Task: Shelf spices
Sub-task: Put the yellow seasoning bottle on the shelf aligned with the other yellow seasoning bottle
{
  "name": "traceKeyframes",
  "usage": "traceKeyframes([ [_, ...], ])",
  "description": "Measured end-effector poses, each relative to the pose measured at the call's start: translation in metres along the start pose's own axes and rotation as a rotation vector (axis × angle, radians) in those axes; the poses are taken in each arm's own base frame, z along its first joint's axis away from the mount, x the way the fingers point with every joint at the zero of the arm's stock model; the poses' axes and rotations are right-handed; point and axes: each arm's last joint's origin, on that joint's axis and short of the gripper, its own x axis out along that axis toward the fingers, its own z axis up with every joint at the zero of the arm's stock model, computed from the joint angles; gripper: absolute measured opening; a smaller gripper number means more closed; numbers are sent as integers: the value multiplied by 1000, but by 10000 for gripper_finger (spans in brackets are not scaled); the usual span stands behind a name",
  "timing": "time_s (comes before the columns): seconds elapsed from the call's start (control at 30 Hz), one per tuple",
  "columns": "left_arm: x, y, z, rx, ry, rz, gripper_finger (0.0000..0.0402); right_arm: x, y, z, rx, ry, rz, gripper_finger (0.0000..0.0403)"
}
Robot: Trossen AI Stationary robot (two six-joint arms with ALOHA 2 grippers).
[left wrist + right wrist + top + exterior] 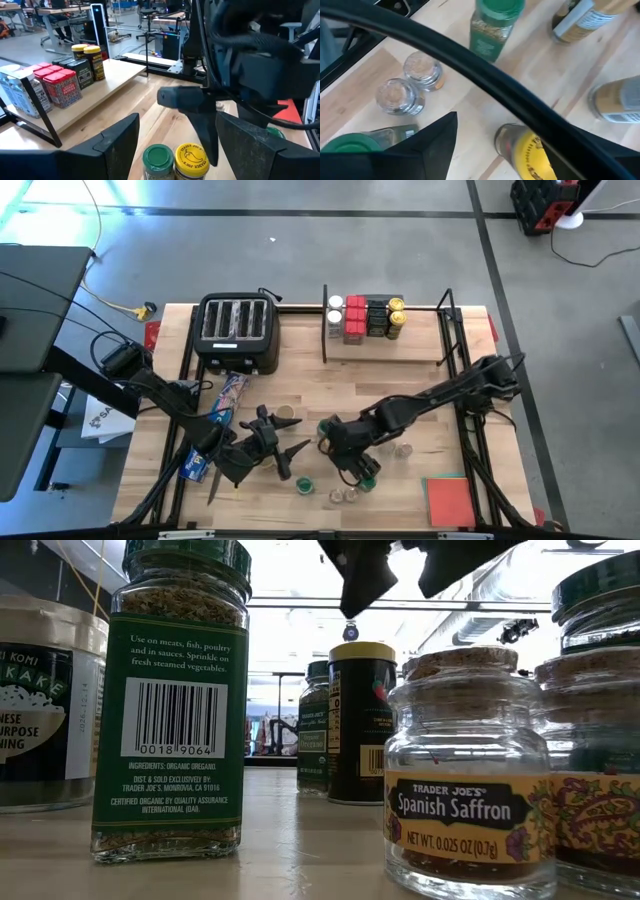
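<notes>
The shelf (385,350) stands at the tabletop's (300,395) back, right of the toaster (238,332); tins and jars (365,318) sit on it, loose jars (340,494) near the front.

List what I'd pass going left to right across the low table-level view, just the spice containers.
White-labelled jar at the left edge → tall green-labelled herb jar with barcode → dark jar with yellow lid farther back → small cork-topped clear saffron jar → green-lidded jar at the right edge.

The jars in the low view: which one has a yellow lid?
The dark jar in the middle, farther back; the tall barcode jar has a green lid.
</notes>
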Motion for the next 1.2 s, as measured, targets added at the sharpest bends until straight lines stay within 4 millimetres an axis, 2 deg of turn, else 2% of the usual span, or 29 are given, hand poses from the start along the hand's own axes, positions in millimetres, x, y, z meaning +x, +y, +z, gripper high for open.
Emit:
traceKeyframes([
  [0.2,0,0,0,0,1,-3,259,3,2,-4,26,67,25,245],
  [0.47,0,0,-1,-11,13,-11,259,1,2,-11,56,164,-34,238],
  [0.67,0,0,-2,-10,14,-11,259,-10,4,-20,89,275,-80,238],
  [0.87,0,0,-2,-10,14,-11,259,-32,0,-30,180,375,-183,238],
  [0.97,0,0,-2,-10,14,-10,259,-43,-2,-31,254,361,-214,238],
  [1.1,0,0,-2,-11,14,-11,259,-48,-8,-26,379,251,-206,238],
  [1.2,0,0,-2,-12,15,-15,259,-46,-6,-19,351,171,-138,238],
])
